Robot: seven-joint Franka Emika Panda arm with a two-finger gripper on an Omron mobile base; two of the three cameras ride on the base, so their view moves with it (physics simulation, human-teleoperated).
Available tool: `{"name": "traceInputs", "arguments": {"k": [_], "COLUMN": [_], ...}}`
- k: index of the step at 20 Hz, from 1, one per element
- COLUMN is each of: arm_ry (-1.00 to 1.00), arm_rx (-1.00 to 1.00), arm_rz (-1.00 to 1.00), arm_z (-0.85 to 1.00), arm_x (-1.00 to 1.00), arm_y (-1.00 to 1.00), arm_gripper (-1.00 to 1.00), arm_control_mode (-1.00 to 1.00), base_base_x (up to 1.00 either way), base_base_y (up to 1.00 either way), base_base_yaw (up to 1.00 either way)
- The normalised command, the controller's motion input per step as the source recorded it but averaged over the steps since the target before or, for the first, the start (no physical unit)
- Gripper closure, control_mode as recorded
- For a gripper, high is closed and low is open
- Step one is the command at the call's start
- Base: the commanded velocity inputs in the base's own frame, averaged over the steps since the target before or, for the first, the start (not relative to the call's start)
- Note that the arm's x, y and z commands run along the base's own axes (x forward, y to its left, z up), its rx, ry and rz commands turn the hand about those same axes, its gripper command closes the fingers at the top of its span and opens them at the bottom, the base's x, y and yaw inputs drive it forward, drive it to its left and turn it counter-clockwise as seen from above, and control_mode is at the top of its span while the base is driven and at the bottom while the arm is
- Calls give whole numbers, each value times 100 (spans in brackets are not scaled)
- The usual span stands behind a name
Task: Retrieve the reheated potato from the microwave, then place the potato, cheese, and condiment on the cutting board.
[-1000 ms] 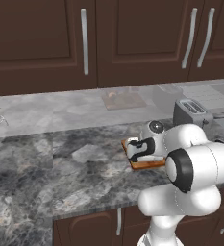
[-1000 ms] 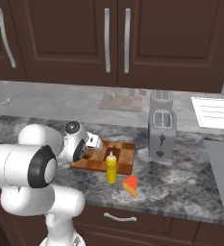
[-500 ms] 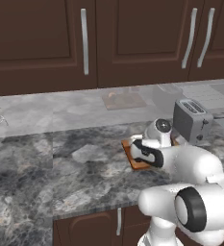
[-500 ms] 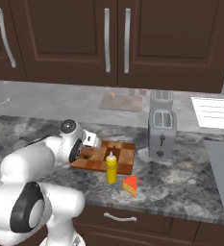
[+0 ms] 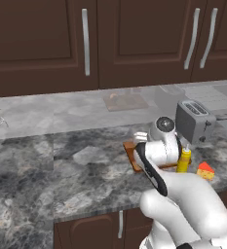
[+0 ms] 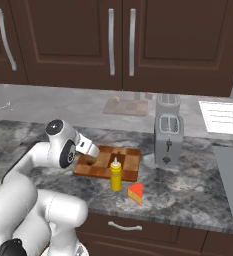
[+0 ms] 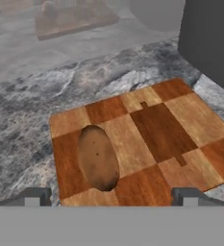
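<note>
The pincer (image 7: 111, 196) hangs released, jaws spread wide, above the near edge of the checkered light-and-dark wooden cutting board (image 7: 173, 127). The small brown oval potato (image 7: 98, 157) lies on the board just ahead of the left fingertip, ungripped. Beside the pincer, at the board's front edge, stands the slim yellow squeeze condiment bottle (image 6: 116, 175); the yellow-orange cheese wedge (image 6: 135, 193) rests on the grey marbled surface (image 6: 188, 192) just beyond it. The silver toaster (image 6: 168, 137) stands past the board's far side, near its edge. The board's centre and far half lie bare. Dark wooden cabinets (image 6: 118, 42) hang overhead.
</note>
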Motion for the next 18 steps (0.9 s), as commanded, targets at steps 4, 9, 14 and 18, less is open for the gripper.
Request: {"name": "traceInputs", "arguments": {"k": [4,9,14,18], "arm_ry": [4,6,3,0], "arm_rx": [9,9,2,0], "arm_rz": [-22,-11,-9,-30], "arm_z": [24,18,8,0], "arm_x": [-53,-54,-58,-39], "arm_y": [-3,-10,-3,0], "arm_gripper": [-100,-100,-100,-100], "arm_control_mode": [-100,-100,-100,-100], "base_base_x": [0,0,0,0], "base_base_y": [0,0,0,0], "base_base_yaw": [0,0,0,0]}}
